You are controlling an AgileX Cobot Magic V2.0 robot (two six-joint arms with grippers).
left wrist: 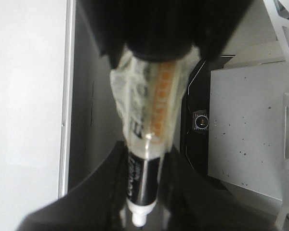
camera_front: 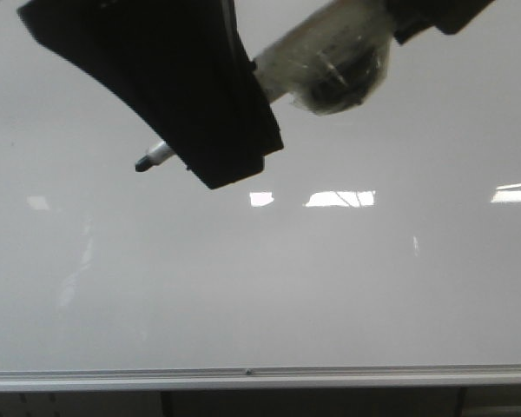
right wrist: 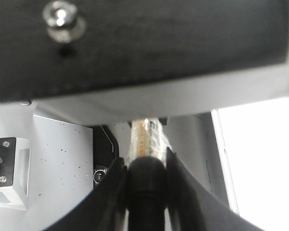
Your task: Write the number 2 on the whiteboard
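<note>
I've got both hands clamped on the marker [camera_front: 156, 157] — left hand [left wrist: 142, 192] near the tip, right hand [right wrist: 144, 192] on the tail — steadying it over the whiteboard [camera_front: 260, 287], where no number 2 shows yet.

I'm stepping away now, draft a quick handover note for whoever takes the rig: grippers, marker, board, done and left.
Left gripper: shut on the marker, near its tip end.
Right gripper: shut on the same marker's back end, which is wrapped in clear tape or film.
The marker is held between both arms in front of the whiteboard, tip uncapped; whether it touches the board cannot be told.
Done: marker picked up and uncapped.
Left: no number 2 or any ink shows on the visible part of the board, only light reflections. The whole digit is still to be written.
</note>
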